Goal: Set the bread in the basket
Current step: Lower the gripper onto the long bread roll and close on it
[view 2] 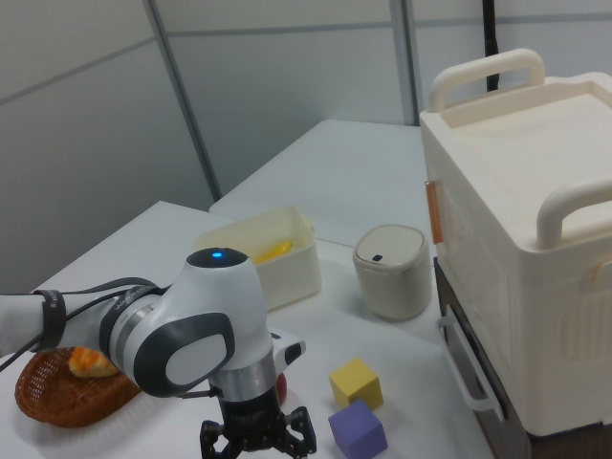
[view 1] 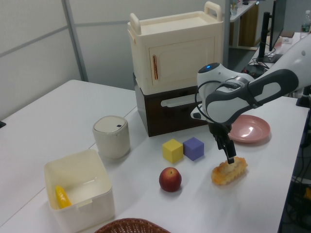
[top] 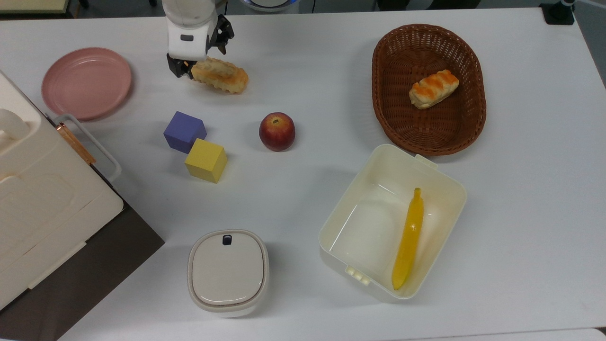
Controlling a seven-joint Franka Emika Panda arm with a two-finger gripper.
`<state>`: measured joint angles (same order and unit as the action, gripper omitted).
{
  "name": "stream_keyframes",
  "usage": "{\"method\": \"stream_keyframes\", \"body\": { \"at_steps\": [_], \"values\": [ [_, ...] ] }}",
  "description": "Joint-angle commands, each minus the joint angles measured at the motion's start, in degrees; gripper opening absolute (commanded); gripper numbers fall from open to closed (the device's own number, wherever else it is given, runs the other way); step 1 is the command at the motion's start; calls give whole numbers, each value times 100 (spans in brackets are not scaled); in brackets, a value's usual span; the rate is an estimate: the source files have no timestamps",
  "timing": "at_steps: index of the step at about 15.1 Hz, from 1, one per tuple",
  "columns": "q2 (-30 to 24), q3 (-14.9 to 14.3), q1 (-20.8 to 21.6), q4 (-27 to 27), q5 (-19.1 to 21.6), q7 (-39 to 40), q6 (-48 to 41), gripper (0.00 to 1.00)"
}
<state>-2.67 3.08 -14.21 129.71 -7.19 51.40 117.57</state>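
The bread [top: 222, 76] is a long golden-brown loaf with ridged sides, lying on the white table at the top view's upper left. My gripper [top: 199, 59] is low over its left end, open, with one finger on each side and that end hidden beneath it. In the left view a dark fingertip [view 1: 229, 156] reaches the bread's [view 1: 229, 171] top. The right view shows the gripper [view 2: 256, 442] from behind. The dark-brown wicker basket [top: 381, 94] stands at the top view's upper right and holds a short orange-striped bun [top: 433, 88].
Between bread and basket sits a red apple [top: 277, 131]. A purple cube [top: 184, 131] and a yellow cube [top: 206, 160] are below the bread, a pink plate [top: 86, 83] to its left. A cream box [top: 334, 222] holds a banana; a lidded canister [top: 228, 271] and cabinet [top: 47, 199] stand nearby.
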Motion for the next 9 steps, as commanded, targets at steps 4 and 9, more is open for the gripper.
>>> {"method": "stream_keyframes", "body": {
  "at_steps": [4,9],
  "values": [
    [-15,0,-20,274,-379,389,134,100],
    [232,0,-2,335,-723,599,345,100]
  ]
}}
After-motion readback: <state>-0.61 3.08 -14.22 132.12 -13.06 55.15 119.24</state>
